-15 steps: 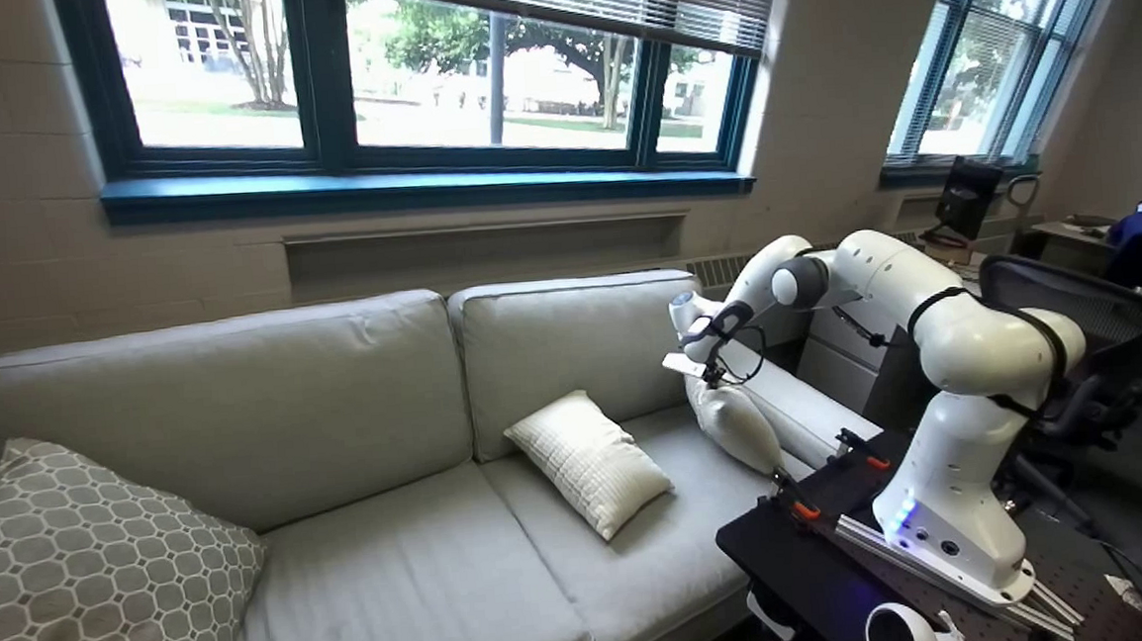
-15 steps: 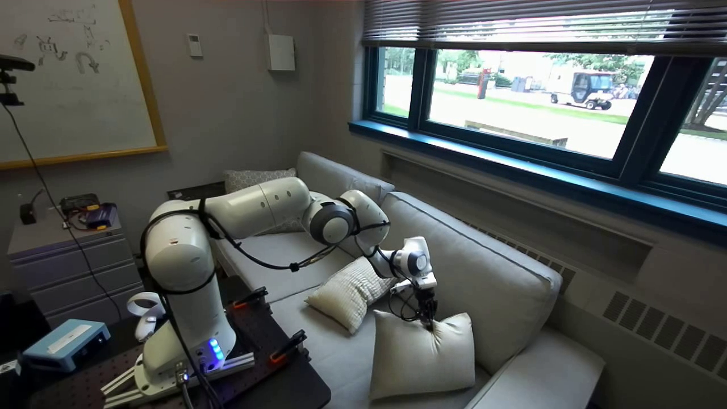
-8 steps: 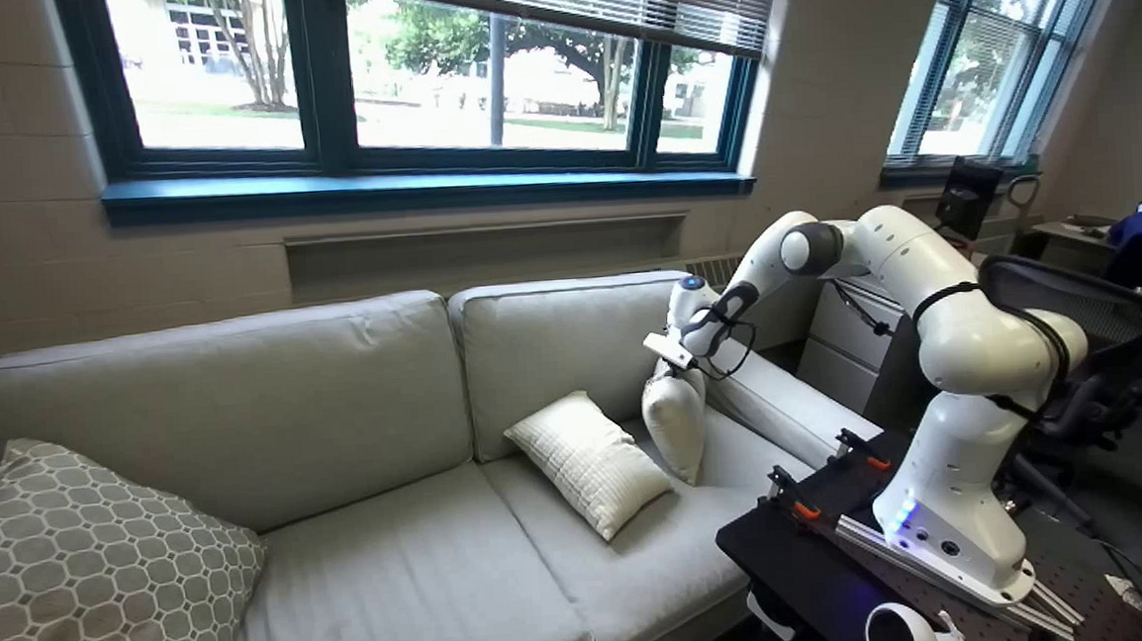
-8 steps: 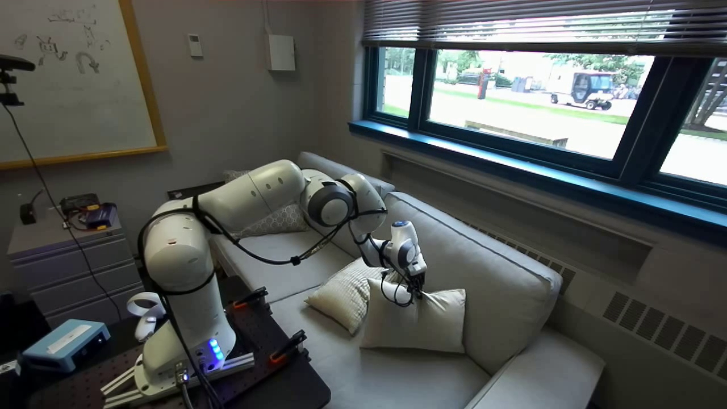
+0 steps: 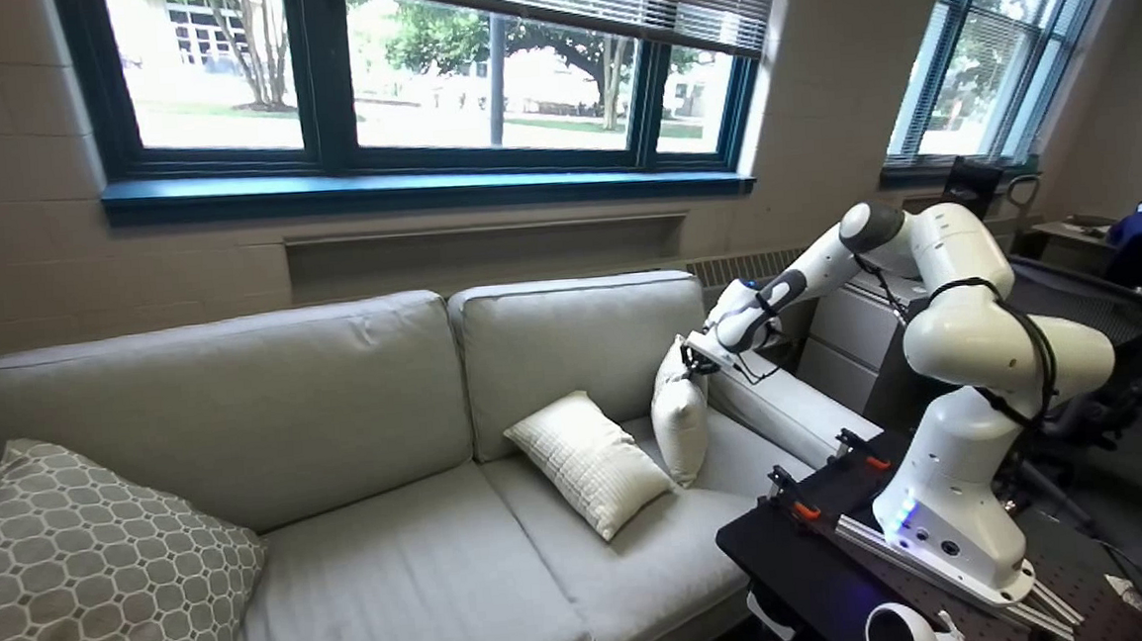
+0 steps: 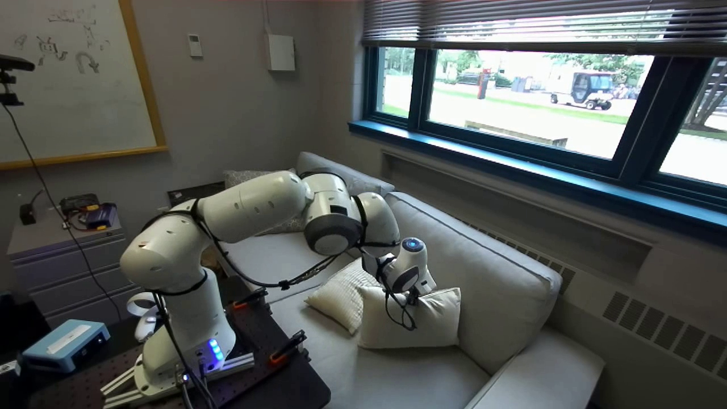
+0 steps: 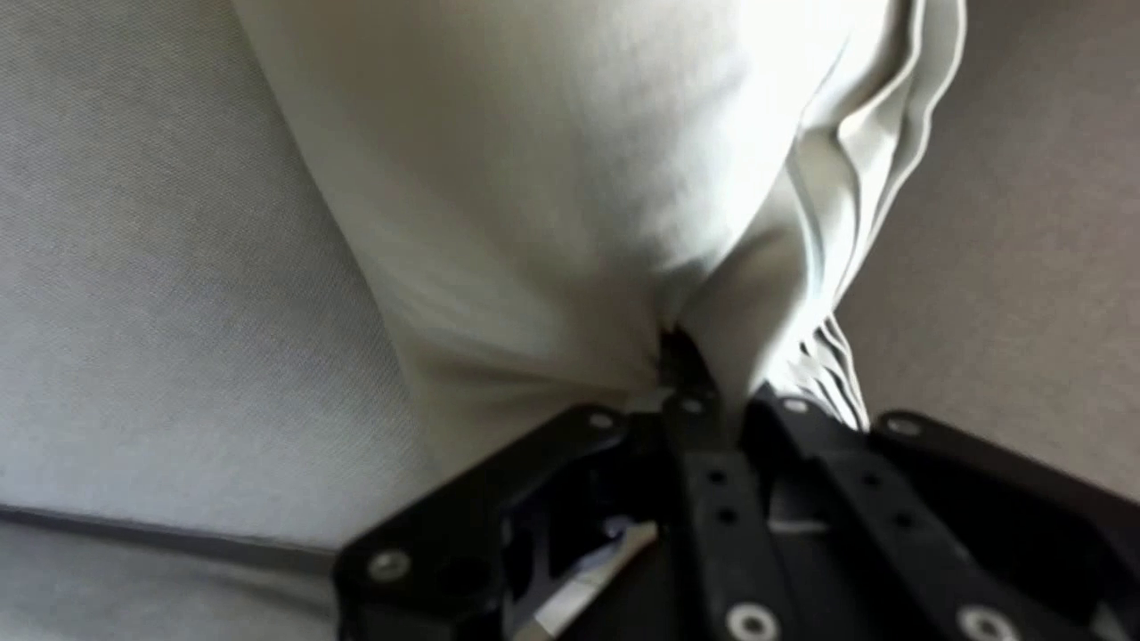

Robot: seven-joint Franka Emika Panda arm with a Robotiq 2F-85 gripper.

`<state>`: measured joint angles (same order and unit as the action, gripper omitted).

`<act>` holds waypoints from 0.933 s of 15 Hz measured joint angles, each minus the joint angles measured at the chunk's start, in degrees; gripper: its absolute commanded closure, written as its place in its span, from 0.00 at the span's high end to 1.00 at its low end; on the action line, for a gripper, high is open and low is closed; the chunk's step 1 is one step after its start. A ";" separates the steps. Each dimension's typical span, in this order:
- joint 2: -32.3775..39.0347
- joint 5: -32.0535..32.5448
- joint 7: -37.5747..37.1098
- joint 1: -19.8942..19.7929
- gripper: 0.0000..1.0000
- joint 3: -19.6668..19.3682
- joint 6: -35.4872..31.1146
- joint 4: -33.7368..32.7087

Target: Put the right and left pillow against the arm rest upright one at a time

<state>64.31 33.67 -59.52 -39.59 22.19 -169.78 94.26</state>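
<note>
The right pillow [image 5: 680, 425], plain cream-white, stands nearly upright on edge over the seat. My gripper [image 5: 692, 361] is shut on a pinched fold near its top, and in the wrist view creases run into the fingertips of the gripper [image 7: 726, 401]. Whether its lower edge touches the seat I cannot tell. A strip of seat separates it from the arm rest [image 5: 784, 402]. The left pillow [image 5: 590, 463], cream with fine ribbing, leans against the back cushion beside it. In an exterior view the held pillow [image 6: 434, 326] partly covers the left pillow [image 6: 339, 295].
The sofa's back cushion [image 5: 583, 349] rises close behind the held pillow. A larger grey patterned cushion [image 5: 101, 577] sits at the sofa's far end. Black clamps [image 5: 790, 493] stick up from the edge of the dark robot table [image 5: 773, 546], near the seat front.
The held pillow has come up and away from the arm rest towards the left pillow. Since half a second ago the wrist has turned while still pointing mostly down, with the elbow drawn back.
</note>
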 measured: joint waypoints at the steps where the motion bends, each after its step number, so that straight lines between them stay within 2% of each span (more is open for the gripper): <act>1: 0.34 0.15 4.53 -4.36 0.02 3.36 1.31 1.26; 3: 1.42 0.32 13.44 -12.88 0.02 9.95 6.47 2.82; 5: 2.64 0.32 22.24 -21.16 0.02 15.96 15.38 3.00; 6: 2.70 -0.83 26.18 -24.30 0.02 17.53 20.40 2.80; 7: 2.00 -4.59 29.67 -25.49 0.02 16.76 23.51 2.20; 8: 0.59 -9.33 32.51 -24.92 0.02 13.88 24.48 1.04; 10: -2.55 -18.06 35.43 -20.00 0.02 5.44 24.27 -1.96; 14: -4.67 -30.08 35.71 -4.49 0.02 -12.67 25.31 -8.23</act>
<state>59.64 3.59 -23.81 -44.08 9.52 -144.47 86.03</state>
